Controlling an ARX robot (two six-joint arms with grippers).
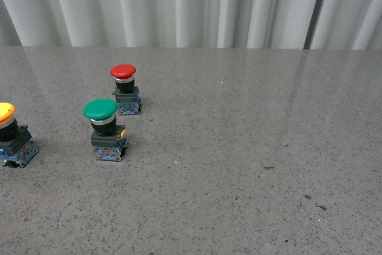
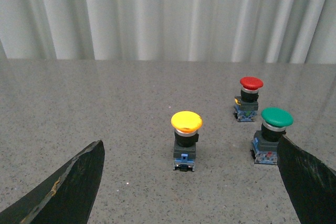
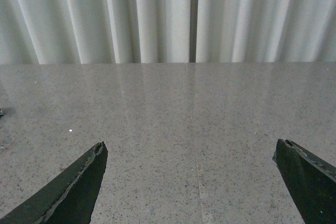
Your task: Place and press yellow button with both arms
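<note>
The yellow button (image 1: 7, 120) stands upright on the grey table at the far left edge of the front view, partly cut off. It shows whole in the left wrist view (image 2: 186, 139), ahead of my left gripper (image 2: 191, 182), which is open and empty, its two black fingers (image 2: 73, 184) wide apart and short of the button. My right gripper (image 3: 191, 182) is open and empty over bare table; no button lies between its fingers (image 3: 79, 187). Neither arm shows in the front view.
A green-capped button (image 1: 104, 128) (image 2: 273, 135) stands right of the yellow one, near the left gripper's other finger. A smaller red-capped button (image 1: 125, 88) (image 2: 248, 98) stands behind it. A white curtain (image 1: 191, 4) hangs behind the table. A seam (image 3: 191, 140) runs across the tabletop.
</note>
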